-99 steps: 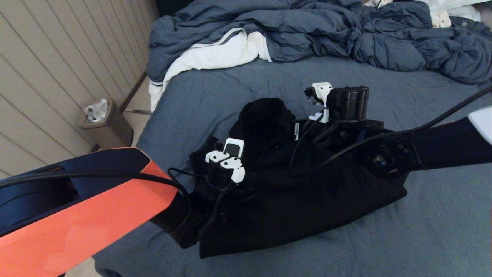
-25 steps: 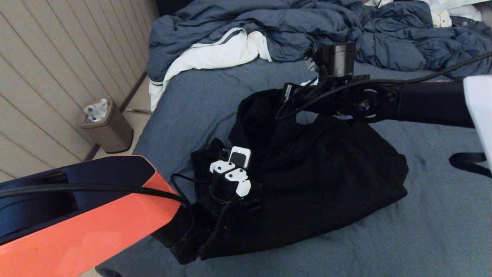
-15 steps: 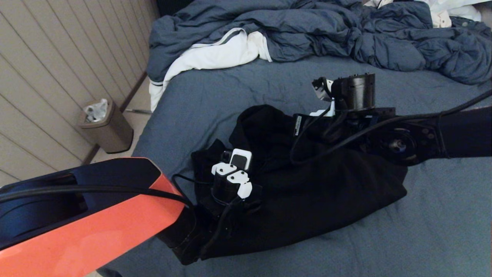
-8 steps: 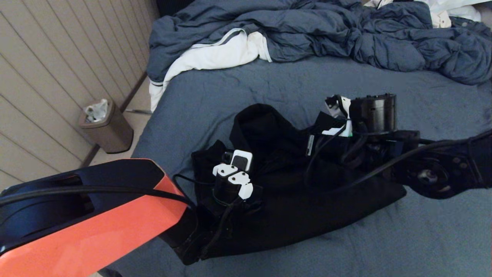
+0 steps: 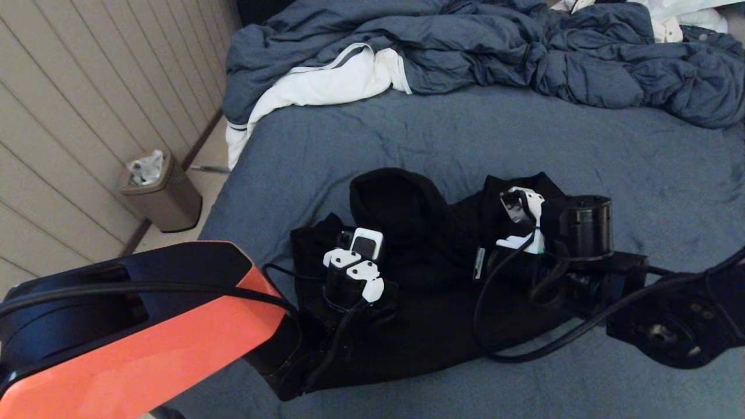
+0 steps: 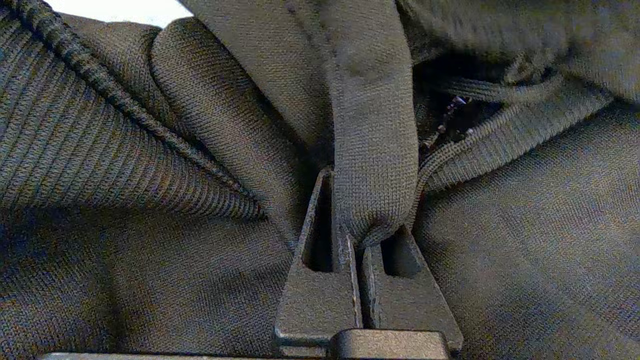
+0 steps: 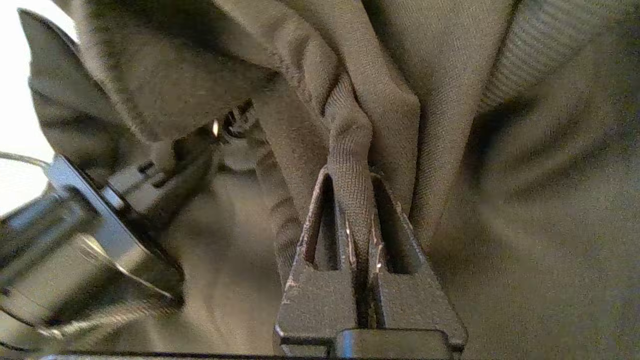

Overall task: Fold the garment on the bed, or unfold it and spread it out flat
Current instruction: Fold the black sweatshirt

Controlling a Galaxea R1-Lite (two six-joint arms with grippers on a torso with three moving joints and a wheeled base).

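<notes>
Two grippers pinch the garment (image 5: 430, 302) bunched on the bed (image 5: 669, 372) — left gripper (image 6: 362, 227) fingers clenched on a fold, right gripper (image 7: 357, 215) likewise. Bin (image 5: 157, 189) at left, duvet (image 5: 524, 52) beyond; both fingertips are buried in black cloth.

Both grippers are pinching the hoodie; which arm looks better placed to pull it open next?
Probably right. The right gripper pinches a fold at the hoodie's far side, open bed beyond. The left gripper pins a fold farther left.
</notes>
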